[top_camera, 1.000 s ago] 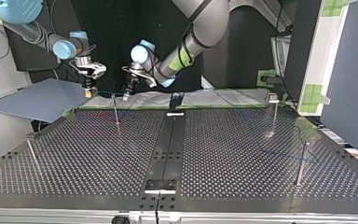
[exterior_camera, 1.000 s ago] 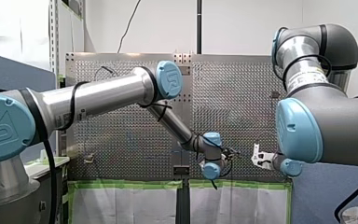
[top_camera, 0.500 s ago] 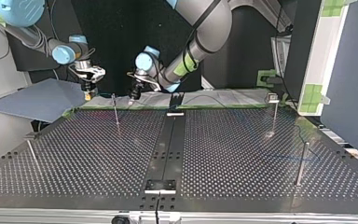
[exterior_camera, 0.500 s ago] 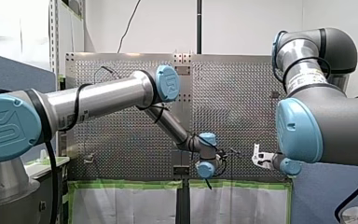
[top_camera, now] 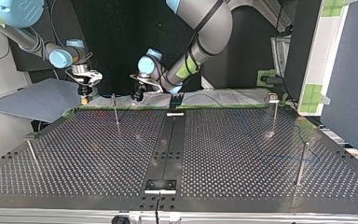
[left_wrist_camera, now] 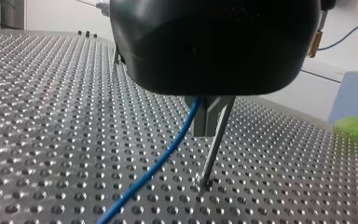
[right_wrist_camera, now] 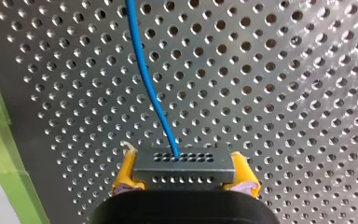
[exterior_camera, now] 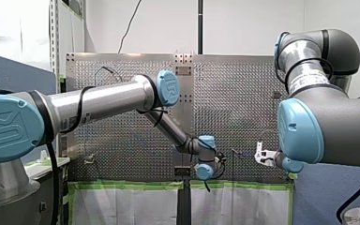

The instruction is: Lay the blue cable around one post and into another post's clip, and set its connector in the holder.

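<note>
Wrist views alone show my right gripper [right_wrist_camera: 185, 173] clamping the connector [right_wrist_camera: 185, 163] and my left gripper [left_wrist_camera: 206, 132] pinching the blue cable [left_wrist_camera: 158, 163]. The top view sets them at the post's [top_camera: 115, 112] ten and two o'clock.

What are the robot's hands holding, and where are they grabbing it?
My right end effector clamps the dark perforated connector block by its two sides between yellow pads. My left end effector pinches the thin blue cable partway along it.
</note>
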{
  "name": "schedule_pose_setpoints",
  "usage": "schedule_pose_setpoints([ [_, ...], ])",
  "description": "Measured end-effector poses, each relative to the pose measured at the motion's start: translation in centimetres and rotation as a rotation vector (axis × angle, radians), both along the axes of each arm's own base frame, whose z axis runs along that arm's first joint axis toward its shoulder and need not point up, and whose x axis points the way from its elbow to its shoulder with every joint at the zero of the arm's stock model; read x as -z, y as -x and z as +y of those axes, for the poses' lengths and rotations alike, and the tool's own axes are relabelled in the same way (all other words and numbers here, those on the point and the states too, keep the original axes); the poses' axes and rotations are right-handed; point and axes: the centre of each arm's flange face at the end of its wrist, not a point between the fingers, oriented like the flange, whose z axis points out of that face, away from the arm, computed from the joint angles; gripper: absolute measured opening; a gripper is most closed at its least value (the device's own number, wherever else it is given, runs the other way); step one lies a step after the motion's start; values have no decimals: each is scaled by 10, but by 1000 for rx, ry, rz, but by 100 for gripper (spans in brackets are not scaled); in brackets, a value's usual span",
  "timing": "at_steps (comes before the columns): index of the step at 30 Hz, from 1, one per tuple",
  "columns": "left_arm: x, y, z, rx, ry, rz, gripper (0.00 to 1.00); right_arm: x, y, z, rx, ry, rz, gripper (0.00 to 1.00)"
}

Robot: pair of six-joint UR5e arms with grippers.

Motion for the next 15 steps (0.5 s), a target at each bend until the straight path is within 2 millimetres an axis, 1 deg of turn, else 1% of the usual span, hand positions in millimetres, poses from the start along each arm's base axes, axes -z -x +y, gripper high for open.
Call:
schedule_pose_setpoints([
  [5, 1, -4, 5, -7, -2, 3, 2, -3, 4, -7, 9, 2, 1, 0],
  [15, 1, -7, 7, -10, -2, 2, 2, -6, 9, -16, 20, 10, 3, 0],
])
